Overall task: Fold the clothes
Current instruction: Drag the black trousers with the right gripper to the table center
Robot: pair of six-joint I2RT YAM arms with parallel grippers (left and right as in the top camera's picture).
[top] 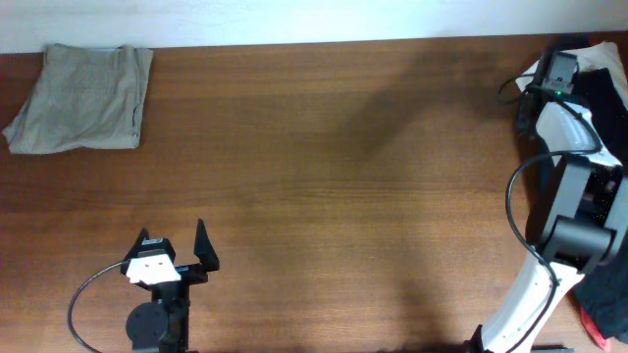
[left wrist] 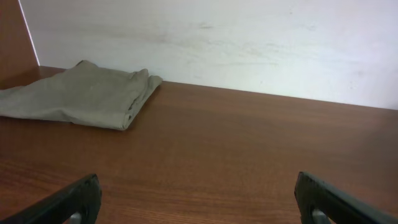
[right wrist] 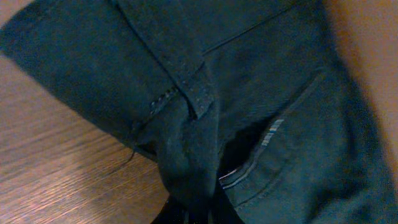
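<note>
While the left arm sits low at the near edge of the bench [top: 343,186], towards the left corner, the left gripper [top: 173,237] stands wide open with nothing between its fingers [left wrist: 71,200]. It points across the bare wood at the far edge and the pale wall [left wrist: 249,43] behind it.

In the far left corner lies the khaki garment [top: 83,98], folded flat into a rough rectangle. One side runs close along the far edge, and it lies well apart from both arms.

The right arm reaches up the right edge into the far right corner, where the black garment [right wrist: 261,74] is heaped, partly over the edge of the bench. From its wrist I see dark cloth filling nearly the whole view, with stitched seams and a pocket edge showing. A fold of it is gathered into a tight twist that runs down into the right gripper [right wrist: 196,213]. The jaws look closed on that bunch of black cloth, though the fingers themselves are mostly hidden under it.

A bit of white cloth [top: 531,71] peeps out beside the black heap at the far right corner. A scrap of red cloth [top: 596,328] shows at the near right corner, past the arm's base.
</note>
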